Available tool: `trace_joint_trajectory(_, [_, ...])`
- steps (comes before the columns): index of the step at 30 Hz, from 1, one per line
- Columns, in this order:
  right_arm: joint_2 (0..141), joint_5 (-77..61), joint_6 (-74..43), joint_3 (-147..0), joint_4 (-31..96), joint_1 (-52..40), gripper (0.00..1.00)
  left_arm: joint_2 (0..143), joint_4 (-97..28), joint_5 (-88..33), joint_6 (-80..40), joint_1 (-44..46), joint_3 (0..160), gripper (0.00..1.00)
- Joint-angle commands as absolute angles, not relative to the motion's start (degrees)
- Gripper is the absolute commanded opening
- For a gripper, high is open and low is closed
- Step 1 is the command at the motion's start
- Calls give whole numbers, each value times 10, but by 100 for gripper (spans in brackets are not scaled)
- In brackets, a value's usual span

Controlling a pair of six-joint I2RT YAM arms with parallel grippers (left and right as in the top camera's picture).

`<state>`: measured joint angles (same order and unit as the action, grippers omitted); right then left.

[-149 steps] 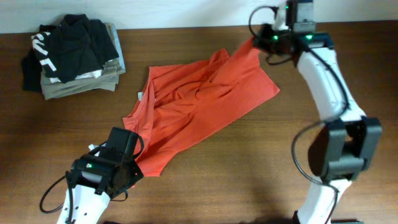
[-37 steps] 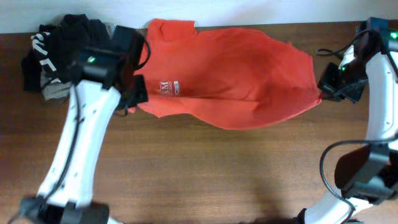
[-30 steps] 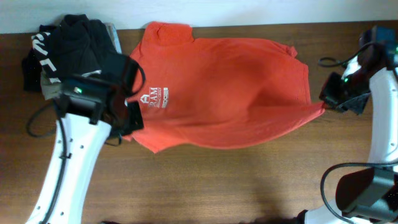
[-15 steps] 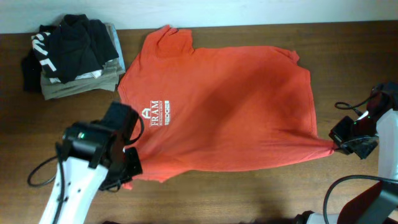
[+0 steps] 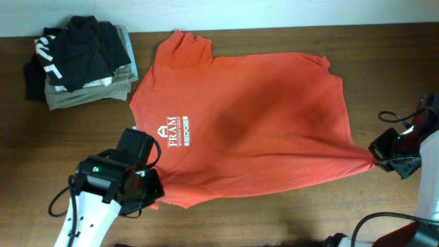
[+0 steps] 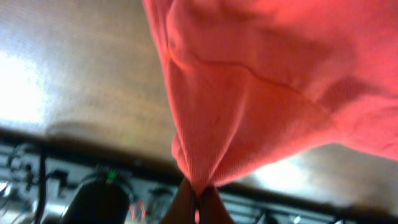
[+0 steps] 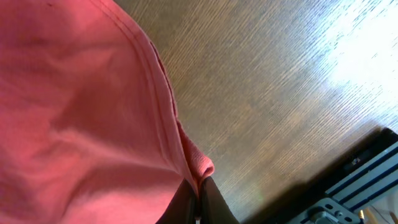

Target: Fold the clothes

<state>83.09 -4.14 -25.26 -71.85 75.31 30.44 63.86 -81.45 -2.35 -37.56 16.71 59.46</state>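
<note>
A brown wooden table [image 5: 274,219] is serving as the work surface. The red-orange T-shirt [image 5: 260,116] is lying spread across its middle, print up. A stack of dark and khaki garments [image 5: 82,62] is sitting apart at the far left.

The left gripper [image 6: 198,198] and right gripper [image 7: 198,190] are each pinching a near-edge corner, fingers closed tight on cloth.

Risk: with the edge being held taut, uneven pulling could be skewing the shirt or slipping a thin pinch.

The wrist views are showing the pinches; the overhead is showing them and the layout.
</note>
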Motion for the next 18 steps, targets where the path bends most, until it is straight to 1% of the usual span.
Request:
trace_joint_trajectory(1, [822,-71,-253,-716,732,307,4,636,-745,14,-382,168,593,1])
trace_joint_trajectory(6, [844,-78,-251,-716,656,257,4,669,-599,130,-381,167,593,1])
trace_joint_trajectory(9, [869,-77,-252,-716,620,222,4,725,-533,161,-381,167,593,1])
trace_joint_trajectory(12, [902,-75,-252,-716,576,218,4,785,-469,241,-377,167,593,1])
trace_joint_trajectory(18, [959,-73,-251,-715,494,217,4,874,-365,245,-377,138,593,1])
